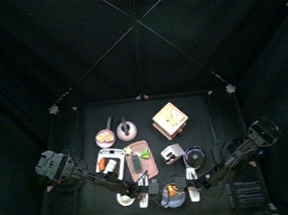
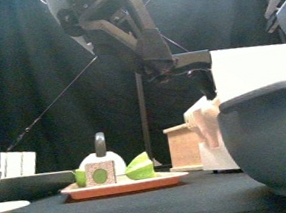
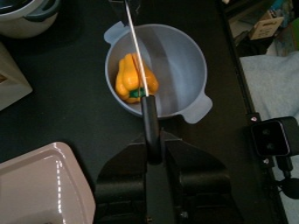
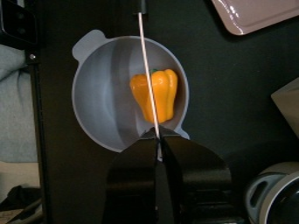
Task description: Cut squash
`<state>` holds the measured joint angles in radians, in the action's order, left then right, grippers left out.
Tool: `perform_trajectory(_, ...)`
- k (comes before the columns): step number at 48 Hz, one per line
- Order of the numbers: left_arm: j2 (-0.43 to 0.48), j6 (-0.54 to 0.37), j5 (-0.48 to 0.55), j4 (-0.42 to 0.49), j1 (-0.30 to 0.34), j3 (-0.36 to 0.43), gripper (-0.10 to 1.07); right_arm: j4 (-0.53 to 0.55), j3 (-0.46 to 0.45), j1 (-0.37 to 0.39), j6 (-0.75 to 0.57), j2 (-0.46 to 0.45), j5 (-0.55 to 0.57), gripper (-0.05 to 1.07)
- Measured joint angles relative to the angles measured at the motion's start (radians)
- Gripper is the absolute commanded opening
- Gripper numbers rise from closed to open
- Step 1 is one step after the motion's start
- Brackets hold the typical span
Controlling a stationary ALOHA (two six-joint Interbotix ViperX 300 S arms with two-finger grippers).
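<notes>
on the left of the counter [image 1: 210, 120], as seen from above, the left arm is brought in towards the front middle. beside it a pink cutting board [image 3: 41, 179] is laid flat. the left pincer [image 3: 149, 166] is closed on the black handle of a knife [image 3: 135, 61], and the blade is held out over a pale bowl [image 3: 187, 52] with two small handles. the squash [image 3: 126, 74], yellow-orange with a green stem end, is found lying inside that bowl, directly under the blade. whether the blade is touching it cannot be told.

from table height, a small tray with green pieces [image 2: 123, 182] is seen behind the bowl, towards the left, and the bowl's rim is shown large at the right.

on the right, the right arm is brought in from the opposite side, facing the left one across the bowl. the right pincer [image 4: 156, 157] is narrowed onto a thin pale blade [image 4: 146, 79], seen edge-on, which is stretched over the bowl and above the squash. whether this is the same knife as in the left pincer cannot be told.
</notes>
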<state>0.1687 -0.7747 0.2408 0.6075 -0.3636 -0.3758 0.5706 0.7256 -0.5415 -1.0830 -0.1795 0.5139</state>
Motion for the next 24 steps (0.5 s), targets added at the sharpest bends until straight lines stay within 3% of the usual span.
perform_trajectory(24, 0.005, 0.002, 0.0, 0.002, 0.003, -0.008, 0.41, -0.005, 0.009, 0.006, 0.0, 0.005, -0.021, 0.34)
